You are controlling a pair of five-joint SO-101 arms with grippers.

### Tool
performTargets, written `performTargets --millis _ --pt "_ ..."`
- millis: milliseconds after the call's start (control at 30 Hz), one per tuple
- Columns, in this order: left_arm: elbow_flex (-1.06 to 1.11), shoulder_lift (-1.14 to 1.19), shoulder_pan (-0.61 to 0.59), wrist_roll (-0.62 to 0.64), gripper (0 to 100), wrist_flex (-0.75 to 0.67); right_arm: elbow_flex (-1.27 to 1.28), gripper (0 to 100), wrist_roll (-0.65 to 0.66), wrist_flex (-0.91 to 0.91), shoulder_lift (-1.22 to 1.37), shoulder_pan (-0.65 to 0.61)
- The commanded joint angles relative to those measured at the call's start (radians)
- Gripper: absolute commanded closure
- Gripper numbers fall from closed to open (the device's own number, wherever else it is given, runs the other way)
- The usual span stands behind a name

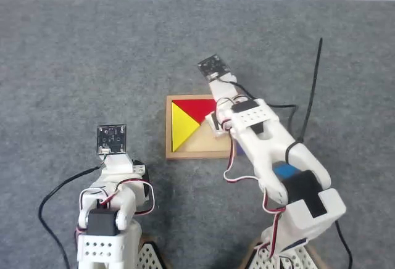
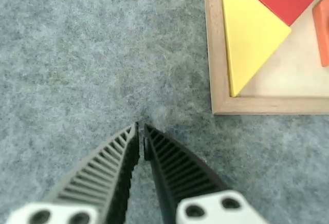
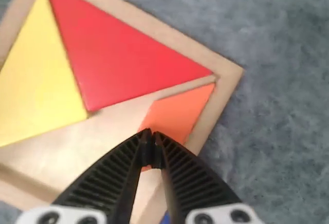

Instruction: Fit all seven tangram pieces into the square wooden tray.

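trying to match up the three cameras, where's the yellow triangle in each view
High view: yellow triangle in the left half of the tray.
Left wrist view: yellow triangle against the tray wall, ahead of the left end effector.
Right wrist view: yellow triangle beyond the right end effector.
Shared landmark: the red triangle, whose edge meets the yellow one.

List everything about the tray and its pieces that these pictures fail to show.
- High view: the right arm covers one side of the tray, hiding what lies there.
- Right wrist view: the right pincer hides the near end of the orange piece, so its full shape is unclear.
- Right wrist view: a blue bit is cut off by the picture's edge and cannot be identified.
- Left wrist view: the picture's edge cuts off most of the tray.
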Motion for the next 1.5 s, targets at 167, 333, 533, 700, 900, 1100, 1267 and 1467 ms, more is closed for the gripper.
performTargets --millis 167,333,533,700,900,1100,1267,1467 --pt "-0.013 -0.02 -0.006 -0.011 99 0.002 -0.052 98.3 0.015 -0.013 0.007 0.036" --pt "-0.013 -0.02 -0.006 -0.011 99 0.002 -0.063 98.3 0.015 0.027 -0.038 0.036" --pt "-0.013 -0.02 -0.006 -0.011 99 0.002 0.029 98.3 0.008 0.101 -0.269 0.041" --pt "-0.013 -0.02 -0.006 -0.011 99 0.002 0.157 98.3 0.015 0.163 -0.49 0.107" --pt "-0.013 -0.02 -0.006 -0.011 99 0.002 0.173 98.2 0.152 0.409 -0.545 0.229" --pt "-0.013 -0.02 -0.006 -0.011 99 0.002 0.19 96.6 0.239 0.397 -0.452 0.272" --pt "-0.013 -0.02 -0.006 -0.011 99 0.002 0.172 85.7 0.249 0.34 -0.403 0.272" --pt "-0.013 -0.02 -0.006 -0.011 99 0.002 0.16 84.3 0.371 0.335 -0.354 0.297"
